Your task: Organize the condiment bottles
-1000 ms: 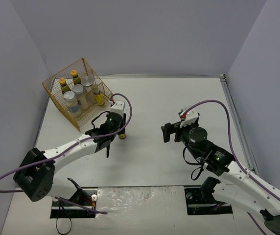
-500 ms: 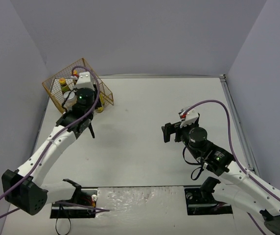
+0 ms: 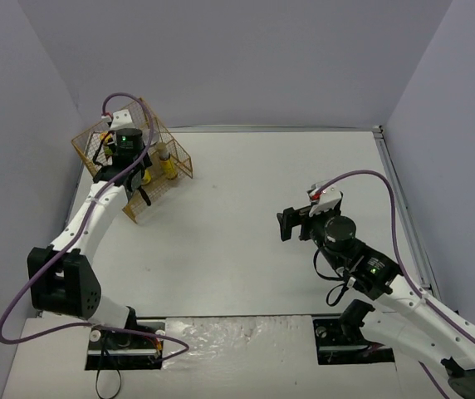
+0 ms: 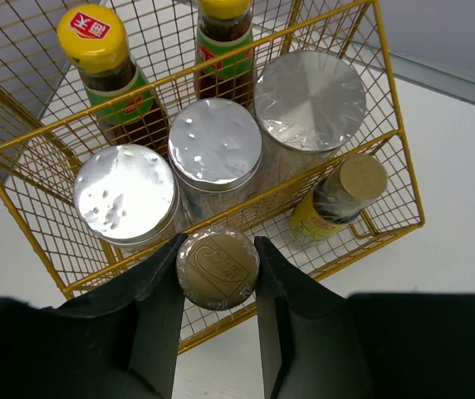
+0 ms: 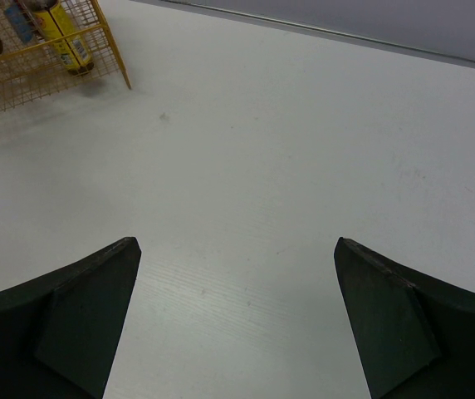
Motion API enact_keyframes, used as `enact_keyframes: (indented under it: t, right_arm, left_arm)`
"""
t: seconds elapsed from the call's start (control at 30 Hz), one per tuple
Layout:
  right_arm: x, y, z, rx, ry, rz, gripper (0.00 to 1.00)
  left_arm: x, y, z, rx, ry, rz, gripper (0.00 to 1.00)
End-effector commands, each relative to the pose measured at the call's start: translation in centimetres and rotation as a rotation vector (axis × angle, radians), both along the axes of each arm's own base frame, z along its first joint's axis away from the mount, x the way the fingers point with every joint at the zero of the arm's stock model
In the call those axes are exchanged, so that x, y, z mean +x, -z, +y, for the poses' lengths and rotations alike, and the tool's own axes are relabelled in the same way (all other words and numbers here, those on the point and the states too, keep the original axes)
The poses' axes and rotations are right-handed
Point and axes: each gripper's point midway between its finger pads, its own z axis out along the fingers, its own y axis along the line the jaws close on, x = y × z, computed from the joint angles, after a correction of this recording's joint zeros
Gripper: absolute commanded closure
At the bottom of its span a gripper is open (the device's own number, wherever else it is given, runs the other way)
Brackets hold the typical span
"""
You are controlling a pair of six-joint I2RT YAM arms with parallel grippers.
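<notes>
My left gripper point(image 4: 217, 274) is shut on a slim bottle with a gold-brown cap point(image 4: 217, 268), held over the near wall of the yellow wire basket point(image 4: 421, 221). Inside the basket stand three jars with silver lids point(image 4: 215, 143), two dark bottles with yellow caps point(image 4: 95, 37) at the back, and one yellow-labelled bottle with a tan cap point(image 4: 362, 176) at the right. In the top view the left gripper point(image 3: 138, 179) hangs over the basket point(image 3: 179, 162). My right gripper point(image 5: 237, 324) is open and empty above bare table, right of centre point(image 3: 291, 224).
The basket stands at the table's far left corner, close to the left wall. In the right wrist view its corner point(image 5: 113, 54) shows at the upper left with two bottles point(image 5: 63, 33) inside. White table point(image 3: 254, 191) lies between the arms.
My left arm has swung from the middle of the table up and left to the basket, carrying the bottle. The right arm has barely moved.
</notes>
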Motion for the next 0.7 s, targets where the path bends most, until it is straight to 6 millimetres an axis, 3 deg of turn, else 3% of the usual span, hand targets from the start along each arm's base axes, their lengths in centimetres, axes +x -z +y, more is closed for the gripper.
enact_keyframes:
  t: [0.0, 0.27, 0.5, 0.67]
  right_arm:
    - [0.3, -2.2, -0.6, 0.053, 0.029, -0.062, 0.0]
    - [0.0, -2.0, -0.8, 0.061, 0.033, -0.057, 0.0]
    - [0.0, -1.8, -0.8, 0.065, 0.034, -0.051, 0.0]
    - [-0.1, -2.3, -1.1, 0.079, 0.041, -0.06, 0.0]
  left_arm:
    - [2.2, -4.3, 0.1, -0.057, -0.018, -0.169, 1.0]
    - [3.7, 0.6, -0.2, -0.069, -0.031, -0.126, 0.99]
    - [4.0, 3.4, -0.6, -0.061, -0.028, -0.069, 0.82]
    - [3.1, 2.7, -0.4, -0.06, -0.031, -0.064, 0.53]
